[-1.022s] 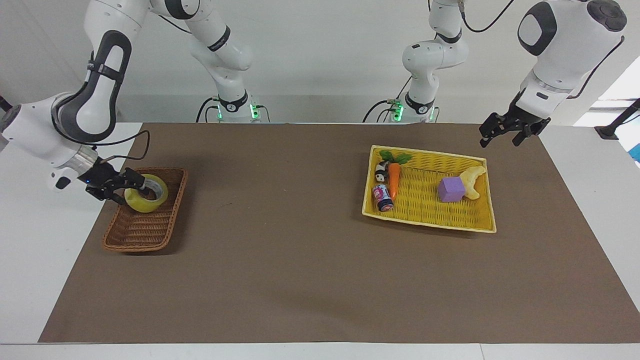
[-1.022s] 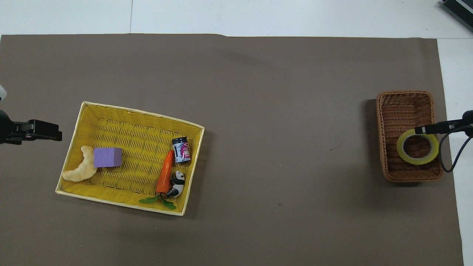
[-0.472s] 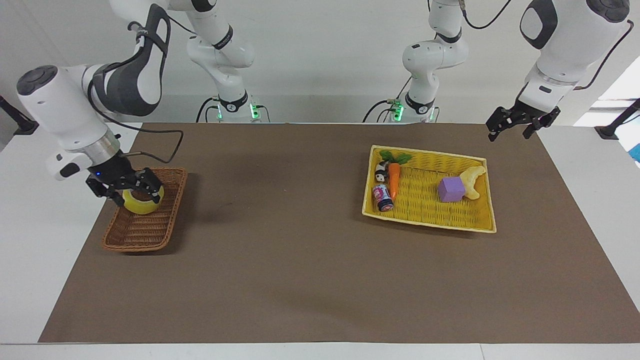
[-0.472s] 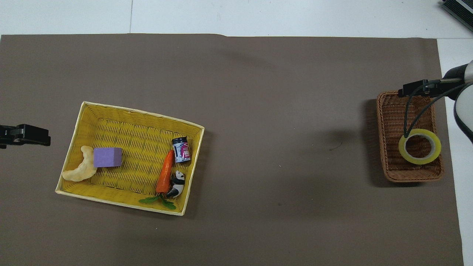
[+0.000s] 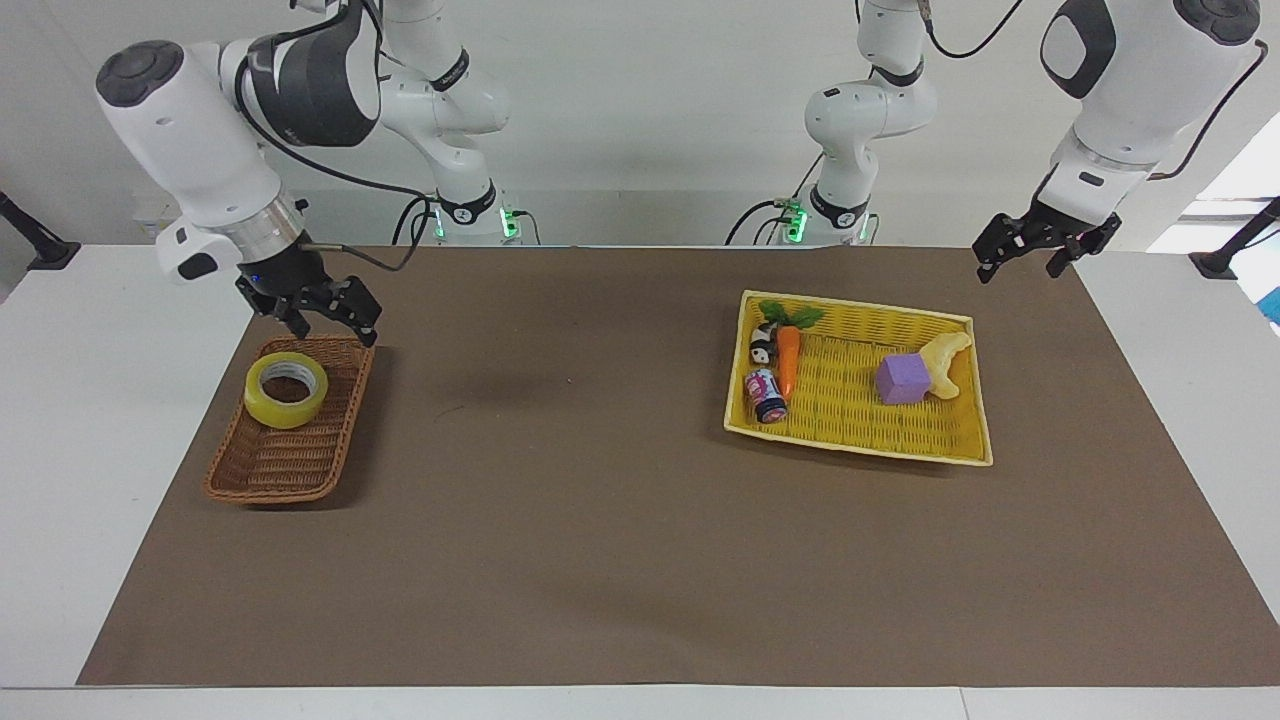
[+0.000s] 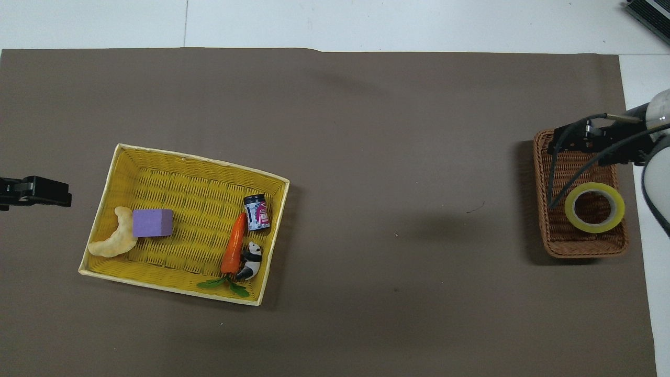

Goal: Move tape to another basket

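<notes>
The yellow tape roll (image 5: 280,412) lies flat in the small dark-brown wicker basket (image 5: 270,490) at the right arm's end of the table. It also shows in the overhead view (image 6: 594,228), inside the basket (image 6: 586,251). My right gripper (image 5: 335,328) is open and empty, raised over the basket and apart from the tape; it also shows in the overhead view (image 6: 578,140). My left gripper (image 5: 1020,268) is open and empty, and waits in the air over the mat's edge beside the yellow tray.
A yellow woven tray (image 5: 860,445) toward the left arm's end holds a purple cube (image 5: 904,379), a pale crescent-shaped piece (image 5: 945,358), a carrot (image 5: 789,358), a small can (image 5: 768,394) and a panda figure (image 5: 763,343). A brown mat (image 5: 560,480) covers the table.
My right gripper rose away from the tape. The tape now lies free in the brown basket. The left gripper rose slightly, then held still.
</notes>
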Motion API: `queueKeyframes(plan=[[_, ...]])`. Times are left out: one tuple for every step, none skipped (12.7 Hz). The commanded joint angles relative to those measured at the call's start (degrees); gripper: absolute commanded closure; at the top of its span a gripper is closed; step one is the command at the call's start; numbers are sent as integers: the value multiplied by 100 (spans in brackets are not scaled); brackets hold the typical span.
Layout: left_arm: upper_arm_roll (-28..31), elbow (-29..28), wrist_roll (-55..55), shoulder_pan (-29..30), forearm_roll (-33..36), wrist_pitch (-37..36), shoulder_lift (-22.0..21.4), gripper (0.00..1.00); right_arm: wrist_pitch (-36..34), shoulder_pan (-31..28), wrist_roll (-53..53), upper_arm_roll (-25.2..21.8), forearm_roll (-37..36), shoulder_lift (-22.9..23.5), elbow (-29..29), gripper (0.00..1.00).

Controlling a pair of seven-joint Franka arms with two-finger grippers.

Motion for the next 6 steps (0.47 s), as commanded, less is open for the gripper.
queueKeyframes(plan=[[-20,86,49,36,75,-120,-14,0,-593,-102,194,-100,-113,-545,88,0],[-20,86,49,36,75,-120,-14,0,-970,-129,228,-188,-139,-660,254,0],[-20,86,49,36,75,-120,-14,0,-1121,-138,211,-258,-148,-678,317,0],[-20,77,49,45,75,-120,-14,0,-1114,-138,254,-233,-148,-766,222,0],[-20,77,49,45,75,-120,-14,0,-1097,-120,263,-224,-148,-827,116,0],[-20,77,49,45,75,-120,-14,0,-1140,-68,246,-207,-148,-837,89,0]])
